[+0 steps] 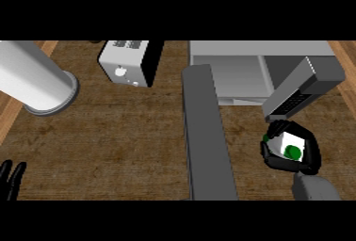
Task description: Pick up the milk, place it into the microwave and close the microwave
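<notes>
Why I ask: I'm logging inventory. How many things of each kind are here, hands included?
Microwave: 1
Toaster: 1
Milk carton: 1
Grey cylinder: 1
Hands: 2, left hand, right hand
Total: 6

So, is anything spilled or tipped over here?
No, nothing looks odd. The milk is in the right hand, no spill around it, and the microwave door is just open.
</notes>
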